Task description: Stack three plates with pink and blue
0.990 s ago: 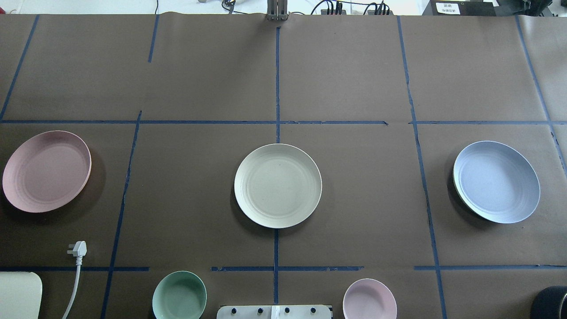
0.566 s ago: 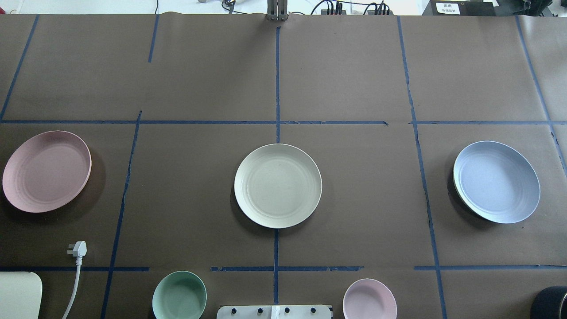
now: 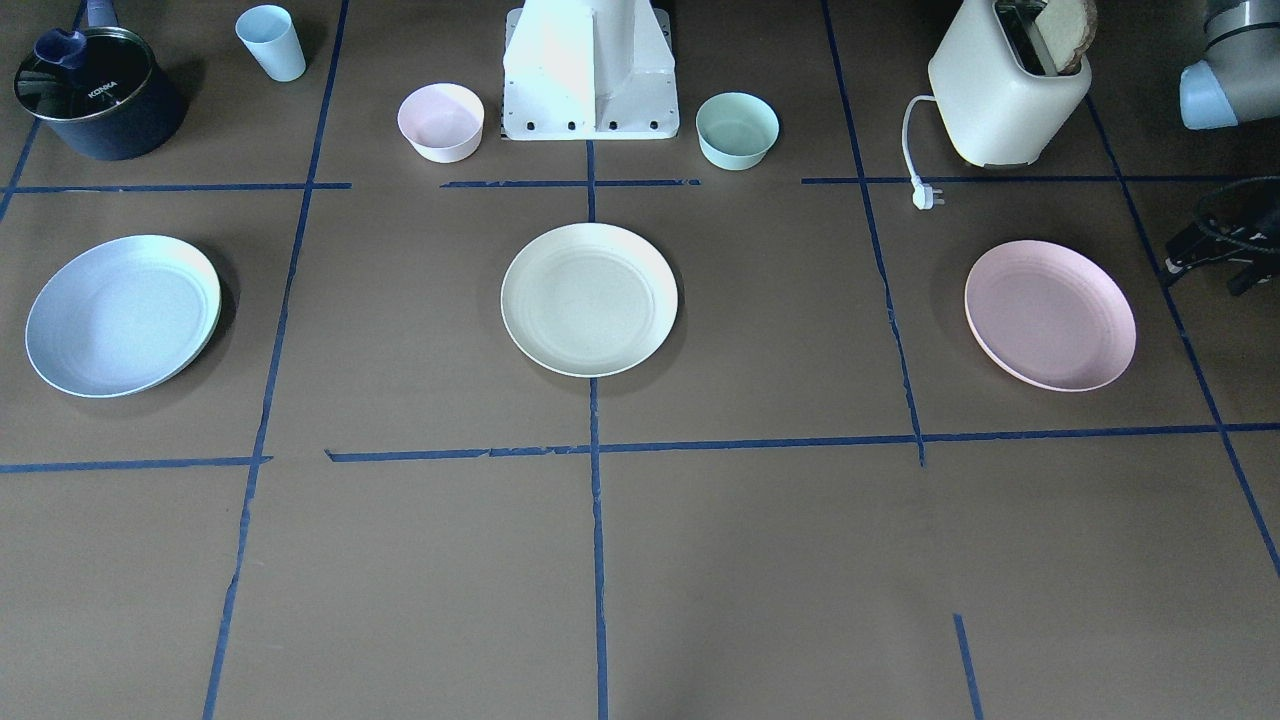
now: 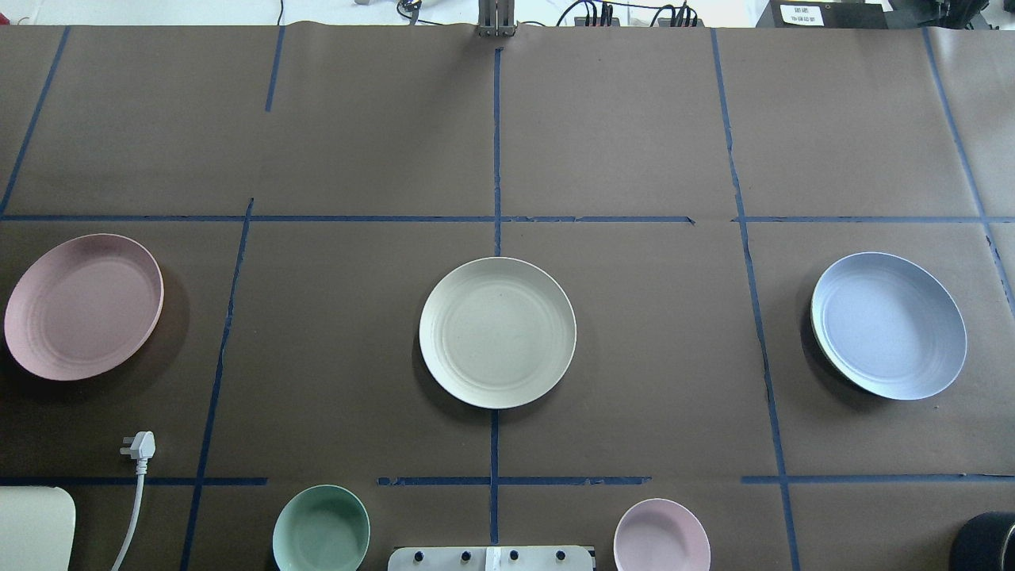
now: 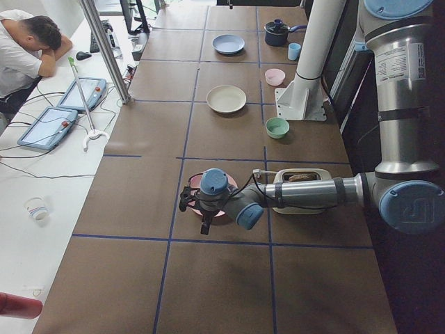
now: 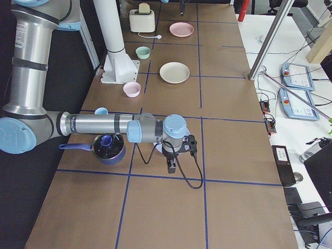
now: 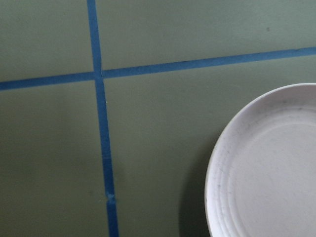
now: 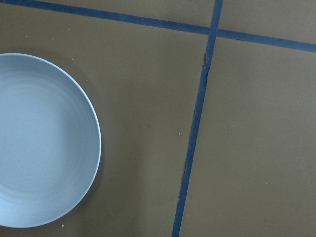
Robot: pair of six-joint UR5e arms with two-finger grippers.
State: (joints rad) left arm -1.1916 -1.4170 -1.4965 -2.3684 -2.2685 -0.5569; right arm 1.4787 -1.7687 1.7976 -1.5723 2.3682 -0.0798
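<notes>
Overhead view, centre taken at the cream plate (image 4: 497, 332): the three plates lie apart in one row, none stacked; pink plate (image 4: 83, 306) at 9 o'clock, blue plate (image 4: 888, 325) at 3 o'clock, each well apart from the cream one; a thin greenish edge shows under the blue plate's rim at its 9 o'clock, and I cannot tell what it is.

Brown paper with blue tape lines (image 4: 496, 151) runs between the plates.

Left gripper (image 5: 206, 224) hangs over the pink plate and points down, covering part of it in the left side view; right gripper (image 6: 171, 166) hangs likewise over the blue plate; both grippers' jaws are wide open.

Surroundings, near the robot base (image 3: 590, 70): mint bowl (image 4: 321, 529) at 7 o'clock, pink bowl (image 4: 661, 535) at 5 o'clock; toaster (image 3: 1005, 95) with bread in its slot, its white plug (image 4: 139, 446) loose at 6 o'clock of the pink plate; dark lidded pot (image 3: 95, 95) and light blue cup (image 3: 271, 42) beyond the blue plate, toward the robot.
</notes>
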